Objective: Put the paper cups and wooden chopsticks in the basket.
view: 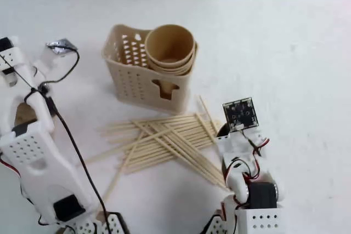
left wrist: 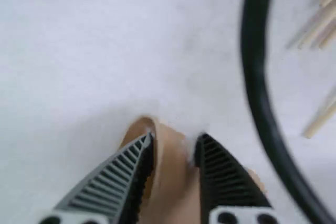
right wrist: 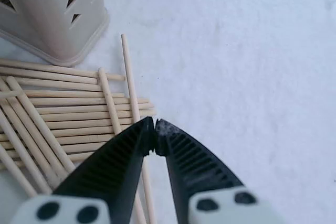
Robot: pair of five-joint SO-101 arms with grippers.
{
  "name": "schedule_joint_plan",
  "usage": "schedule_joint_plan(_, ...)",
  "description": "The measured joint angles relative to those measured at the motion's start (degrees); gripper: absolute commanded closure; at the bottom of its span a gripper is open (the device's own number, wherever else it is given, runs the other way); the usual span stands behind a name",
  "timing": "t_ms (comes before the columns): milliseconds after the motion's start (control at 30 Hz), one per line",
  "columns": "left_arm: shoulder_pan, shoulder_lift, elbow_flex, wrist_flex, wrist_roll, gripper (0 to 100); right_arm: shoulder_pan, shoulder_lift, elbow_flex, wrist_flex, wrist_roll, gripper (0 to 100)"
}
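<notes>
A beige perforated basket [view: 137,80] stands mid-table with stacked paper cups [view: 170,45] inside it. Wooden chopsticks [view: 164,141] lie scattered in front of it, also seen as chopsticks [right wrist: 68,114] beside the basket's corner [right wrist: 58,14]. At the table's left, my left gripper [left wrist: 173,148] is shut on the wall of a tan paper cup [left wrist: 170,182], which appears as a brown patch, the paper cup [view: 23,114], under the arm. My right gripper [right wrist: 155,129] is shut with its tips together, nothing between them, just above the right end of the chopstick pile.
A black cable [left wrist: 257,77] runs from the left arm across the table, the same cable [view: 71,135] passing left of the chopsticks. The right arm's camera board [view: 239,114] sits over its gripper. Open white table lies right of the basket.
</notes>
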Motion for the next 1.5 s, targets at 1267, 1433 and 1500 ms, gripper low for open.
schedule_joint_plan(1267, 55.8, -46.4, -12.0, -19.6, 49.1, 98, 0.0, 0.0, 0.0, 0.0, 0.0, 98.1)
schedule_joint_plan(1433, 58.8, -41.8, -12.0, -21.6, 50.2, 98, 0.0, 0.0, 0.0, 0.0, 0.0, 98.1)
schedule_joint_plan(1500, 60.0, -40.4, -12.0, -21.6, 50.2, 98, 0.0, 0.0, 0.0, 0.0, 0.0, 98.1)
